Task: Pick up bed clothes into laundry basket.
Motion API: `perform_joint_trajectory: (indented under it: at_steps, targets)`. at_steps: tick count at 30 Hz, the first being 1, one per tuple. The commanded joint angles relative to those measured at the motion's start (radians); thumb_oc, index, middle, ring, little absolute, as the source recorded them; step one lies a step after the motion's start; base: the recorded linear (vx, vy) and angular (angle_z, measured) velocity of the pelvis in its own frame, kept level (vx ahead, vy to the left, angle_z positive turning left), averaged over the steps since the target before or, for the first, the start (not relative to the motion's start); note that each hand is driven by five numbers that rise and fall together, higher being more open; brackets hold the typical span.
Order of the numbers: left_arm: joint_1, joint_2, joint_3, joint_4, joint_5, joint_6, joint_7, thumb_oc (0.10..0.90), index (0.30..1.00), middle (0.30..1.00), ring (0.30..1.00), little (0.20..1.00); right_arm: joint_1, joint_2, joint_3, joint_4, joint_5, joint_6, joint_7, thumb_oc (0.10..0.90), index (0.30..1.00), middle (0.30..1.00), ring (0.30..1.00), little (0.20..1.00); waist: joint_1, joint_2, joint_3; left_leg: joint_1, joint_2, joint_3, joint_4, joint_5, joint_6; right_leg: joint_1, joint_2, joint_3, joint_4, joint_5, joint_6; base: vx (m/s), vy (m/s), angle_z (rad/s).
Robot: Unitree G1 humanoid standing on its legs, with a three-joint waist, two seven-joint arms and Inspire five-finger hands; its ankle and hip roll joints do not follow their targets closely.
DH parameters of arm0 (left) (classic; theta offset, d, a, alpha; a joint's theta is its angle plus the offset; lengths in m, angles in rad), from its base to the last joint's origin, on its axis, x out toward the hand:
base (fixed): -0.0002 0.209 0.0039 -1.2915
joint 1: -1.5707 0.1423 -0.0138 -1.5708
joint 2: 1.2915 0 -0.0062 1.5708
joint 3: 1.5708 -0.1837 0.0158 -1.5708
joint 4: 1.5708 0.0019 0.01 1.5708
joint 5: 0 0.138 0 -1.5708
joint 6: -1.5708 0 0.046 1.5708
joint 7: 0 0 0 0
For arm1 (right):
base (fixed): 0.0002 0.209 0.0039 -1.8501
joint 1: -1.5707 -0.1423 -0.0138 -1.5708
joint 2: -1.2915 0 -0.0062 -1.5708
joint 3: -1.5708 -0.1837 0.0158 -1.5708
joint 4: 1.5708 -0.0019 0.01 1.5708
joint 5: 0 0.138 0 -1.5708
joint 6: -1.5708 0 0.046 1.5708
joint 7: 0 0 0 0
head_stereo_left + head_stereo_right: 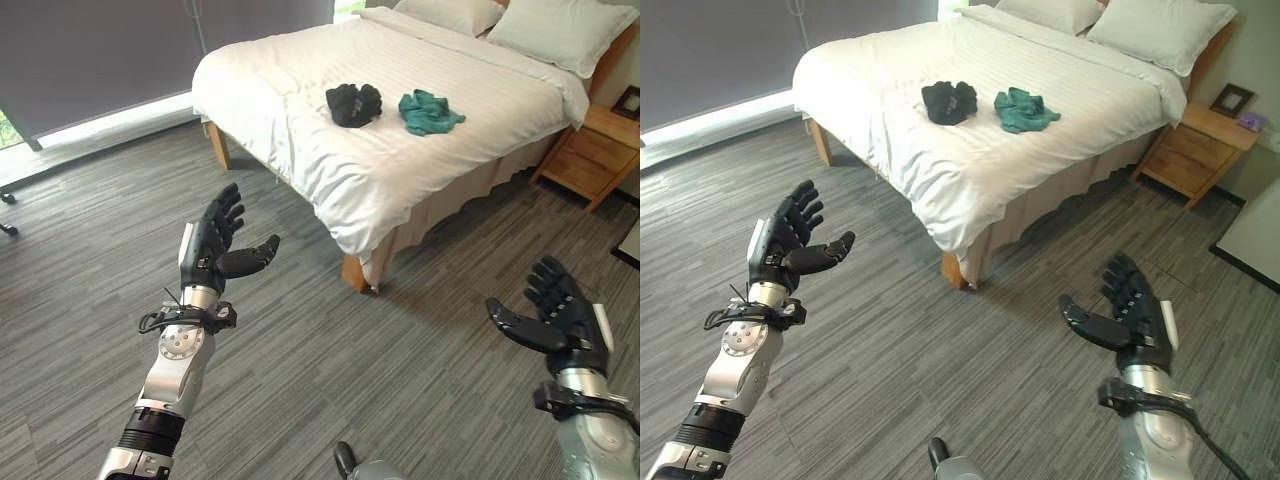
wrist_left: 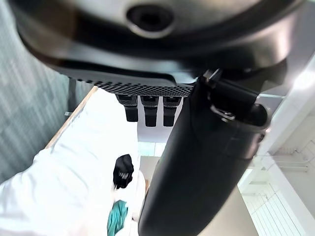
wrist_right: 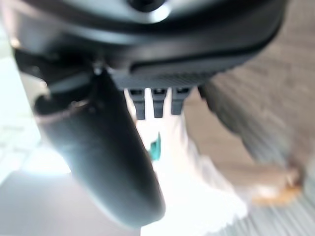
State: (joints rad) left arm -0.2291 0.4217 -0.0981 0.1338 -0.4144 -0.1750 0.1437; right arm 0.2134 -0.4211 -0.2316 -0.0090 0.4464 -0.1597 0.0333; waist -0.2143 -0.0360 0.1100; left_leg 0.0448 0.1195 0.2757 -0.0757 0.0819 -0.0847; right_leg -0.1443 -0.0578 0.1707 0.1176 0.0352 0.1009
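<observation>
Both robot hands, left (image 1: 215, 245) and right (image 1: 560, 318), hang released, well short of the bed (image 1: 300, 90). A grab at the black clothes (image 1: 353, 104) could snag the sheet (teal clothes (image 1: 428, 111) lie just beside).

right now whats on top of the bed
A black garment and a teal garment lie side by side on the white bed, with pillows at its head. Anything under the sheet is covered.

A wooden-framed bed (image 1: 420, 170) stands on grey wood-plank floor (image 1: 300, 340), made up with a white striped duvet. On the duvet, near the middle, lie a bundled black garment (image 1: 353, 104) and a crumpled teal garment (image 1: 429, 111), just beside each other. Two white pillows (image 1: 500, 20) rest at the head.
</observation>
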Motion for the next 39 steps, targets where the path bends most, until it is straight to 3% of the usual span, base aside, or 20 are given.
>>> perform_joint_trajectory:
  at_steps: [1,3,11,17,25,29,30,31,32,33,36,39]
  targets:
    - [-0.046,0.073,0.064,-0.143,0.055,-0.134,0.001,0.8,0.9,0.9,0.9,0.9,-0.071,-0.001,-0.015,-0.066,0.032,-0.103,0.013,0.8,0.9,0.9,0.9,0.9,0.01,-0.044,-0.018,0.059,0.008,0.002,-0.006,-0.103,0.029,0.016,-0.009,0.032,0.072,-0.007,0.115,0.05,0.137,-0.24]
    - [-0.034,0.06,0.056,-0.153,0.047,-0.137,0.001,0.8,0.9,0.9,0.9,0.9,-0.078,0.008,0.004,-0.058,0.039,-0.112,0.016,0.8,0.9,0.9,0.9,0.9,0.024,-0.053,-0.023,0.063,-0.008,0.012,-0.004,-0.115,0.035,0.007,0.008,-0.004,0.002,-0.013,0.091,0.05,0.053,-0.16]
    - [0.094,-0.007,0.086,-0.15,0.022,-0.121,-0.049,0.8,0.9,0.9,0.9,0.9,-0.037,0.039,-0.018,-0.034,0.073,-0.116,0.026,0.8,0.9,0.9,0.9,0.9,0.047,-0.053,-0.056,0.088,-0.016,0.013,-0.012,-0.125,0.036,0.097,0.003,-0.007,-0.104,-0.006,0.086,0.05,0.009,-0.03]
    - [0.119,0.012,0.12,-0.132,0.038,-0.116,-0.054,0.8,0.9,0.9,0.9,0.9,-0.035,0.038,-0.02,-0.018,0.057,-0.116,0.026,0.8,0.9,0.9,0.9,0.9,0.045,-0.039,-0.07,0.114,-0.018,0.014,-0.012,-0.133,0.036,0.129,0.007,-0.009,-0.116,-0.016,0.08,0.04,0.014,-0.01]
    - [0.104,0.069,0.205,-0.102,0.074,-0.131,0.022,0.8,0.9,0.9,0.9,0.9,-0.074,0.007,-0.041,-0.032,0.061,-0.129,-0.01,0.8,0.9,0.9,0.9,0.9,0.045,-0.028,-0.063,0.125,-0.025,0.019,-0.011,-0.144,0.039,0.134,0.013,0.001,-0.132,-0.02,0.081,0.03,0.008,-0.03]
    - [0.077,0.083,0.198,-0.104,0.055,-0.134,0.047,0.8,0.9,0.9,0.9,0.9,-0.109,-0.015,-0.048,-0.063,0.055,-0.124,-0.034,0.8,0.9,0.9,0.9,0.9,0.045,-0.008,-0.017,0.098,-0.045,0.028,0.012,-0.164,0.066,0.041,-0.002,0.008,0.026,-0.034,0.109,-0.03,0.081,-0.09]
    - [0.065,0.082,0.182,-0.106,0.057,-0.125,0.042,0.8,0.9,0.9,0.9,0.9,-0.103,-0.012,-0.054,-0.075,0.051,-0.117,-0.031,0.8,0.9,0.9,0.9,0.9,0.028,0.004,0.015,0.101,-0.063,0.023,0.018,-0.18,0.09,-0.069,-0.001,0.03,0.247,0.04,0.136,0.0,0.127,-0.2]
    - [0.06,0.079,0.171,-0.105,0.057,-0.123,0.039,0.8,0.9,0.9,0.9,0.9,-0.096,-0.008,-0.054,-0.088,0.047,-0.117,-0.026,0.8,0.9,0.9,0.9,0.9,0.013,0.009,0.037,0.12,-0.07,0.025,0.013,-0.191,0.1,-0.124,0.004,0.032,0.354,0.092,0.15,0.0,0.127,-0.25]
    - [0.059,0.079,0.172,-0.104,0.057,-0.123,0.039,0.8,0.9,0.9,0.9,0.9,-0.097,-0.007,-0.054,-0.089,0.047,-0.116,-0.026,0.8,0.9,0.9,0.9,0.9,0.016,0.008,0.036,0.115,-0.07,0.028,0.014,-0.185,0.098,-0.13,0.005,0.035,0.356,0.099,0.149,0.13,0.172,-0.33]
    - [0.05,0.069,0.155,-0.109,0.054,-0.123,0.032,0.8,0.9,0.9,0.9,0.9,-0.092,-0.005,-0.05,-0.085,0.036,-0.116,-0.025,0.8,0.9,0.9,0.9,0.9,-0.011,0.033,0.072,0.158,-0.068,0.033,-0.001,-0.199,0.106,-0.217,0.029,0.013,0.505,0.071,0.145,0.22,0.13,-0.2]
    - [0.054,0.054,0.166,-0.115,0.038,-0.13,0.025,0.8,0.9,0.9,0.9,0.9,-0.081,-0.005,-0.052,-0.069,0.029,-0.117,-0.029,0.8,0.9,0.9,0.9,0.9,-0.041,0.047,0.066,0.227,-0.091,0.048,-0.011,-0.235,0.092,-0.311,0.007,-0.075,0.43,0.036,0.127,0.39,0.066,-0.16]
    - [0.023,0.037,0.148,-0.107,0.004,-0.144,0.009,0.8,0.9,0.9,0.9,0.9,-0.051,-0.019,-0.09,-0.07,0.035,-0.126,-0.031,0.8,0.9,0.9,0.9,0.9,-0.113,0.055,0.044,0.294,-0.118,0.017,-0.012,-0.292,0.063,-0.323,0.033,-0.132,0.151,0.026,0.119,0.5,-0.101,0.05]
